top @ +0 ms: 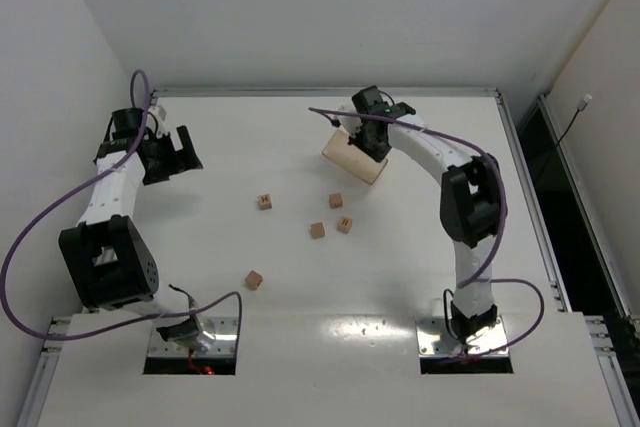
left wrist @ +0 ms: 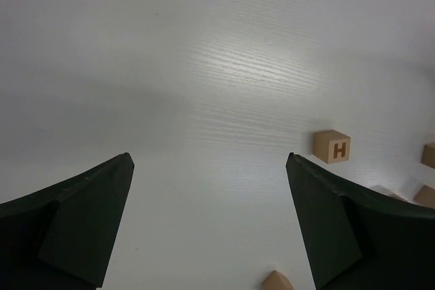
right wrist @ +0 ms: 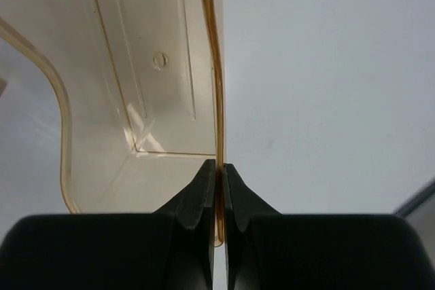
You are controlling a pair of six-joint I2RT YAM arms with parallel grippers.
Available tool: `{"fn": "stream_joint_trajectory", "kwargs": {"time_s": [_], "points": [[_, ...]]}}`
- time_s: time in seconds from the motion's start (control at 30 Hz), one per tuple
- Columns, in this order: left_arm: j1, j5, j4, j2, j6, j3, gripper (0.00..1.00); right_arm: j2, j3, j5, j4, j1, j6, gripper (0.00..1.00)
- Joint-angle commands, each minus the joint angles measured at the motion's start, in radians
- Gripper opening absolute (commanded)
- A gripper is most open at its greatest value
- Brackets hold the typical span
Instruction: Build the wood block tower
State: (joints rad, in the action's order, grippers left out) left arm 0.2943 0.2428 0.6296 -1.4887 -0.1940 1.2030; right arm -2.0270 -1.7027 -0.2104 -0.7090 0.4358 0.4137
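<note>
Several small tan wood blocks lie singly on the white table: one with a dark mark [top: 264, 201], three close together [top: 336, 200] [top: 344, 224] [top: 317, 230], and one nearer the front [top: 254, 279]. No tower of stacked blocks shows in any view. My left gripper [top: 180, 152] is open and empty at the far left; its wrist view [left wrist: 209, 161] shows an H block [left wrist: 332, 146] beyond the right finger. My right gripper [top: 375, 137] is shut on the wall of a pale translucent tray [top: 352, 159], with the fingers pinching its rim [right wrist: 219, 168].
The tray [right wrist: 136, 100] is tilted and looks empty inside. In the left wrist view another block corner [left wrist: 275, 281] shows at the bottom edge and more blocks [left wrist: 429, 155] at the right edge. A raised rim [top: 330, 93] borders the table's far side.
</note>
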Motion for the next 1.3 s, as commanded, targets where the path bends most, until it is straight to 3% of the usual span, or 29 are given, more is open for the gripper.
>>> {"fn": "stream_joint_trajectory", "kwargs": {"time_s": [0.0, 0.4, 0.53, 0.97, 1.0, 1.07, 1.1, 1.13, 1.27], "points": [[0.002, 0.041, -0.011, 0.005, 0.027, 0.027, 0.94, -0.035, -0.018, 0.15, -0.066, -0.072, -0.104, 0.0], [-0.007, 0.041, -0.011, -0.031, 0.027, 0.027, 0.94, -0.196, -0.255, 0.263, -0.081, -0.465, -0.394, 0.0], [-0.007, 0.041, -0.011, -0.051, 0.027, 0.027, 0.94, -0.24, -0.296, 0.226, -0.092, -0.526, -0.394, 0.0], [-0.017, 0.041, -0.021, -0.07, 0.027, 0.027, 0.94, -0.294, -0.305, 0.315, -0.135, -0.66, -0.409, 0.0], [-0.017, 0.041, -0.021, -0.07, 0.027, 0.027, 0.94, -0.294, -0.305, 0.315, -0.144, -0.66, -0.409, 0.03], [-0.017, 0.041, -0.021, -0.07, 0.018, 0.027, 0.94, -0.294, -0.314, 0.315, -0.153, -0.66, -0.386, 0.22], [-0.017, 0.041, -0.021, -0.07, 0.018, 0.027, 0.94, -0.285, -0.314, 0.315, -0.153, -0.66, -0.386, 0.33], [-0.017, 0.041, -0.021, -0.07, 0.018, 0.027, 0.94, -0.274, -0.305, 0.315, -0.153, -0.66, -0.386, 0.53], [-0.017, 0.009, -0.03, -0.061, 0.018, 0.038, 0.94, -0.172, -0.233, 0.333, -0.078, -0.66, -0.386, 0.82]]}}
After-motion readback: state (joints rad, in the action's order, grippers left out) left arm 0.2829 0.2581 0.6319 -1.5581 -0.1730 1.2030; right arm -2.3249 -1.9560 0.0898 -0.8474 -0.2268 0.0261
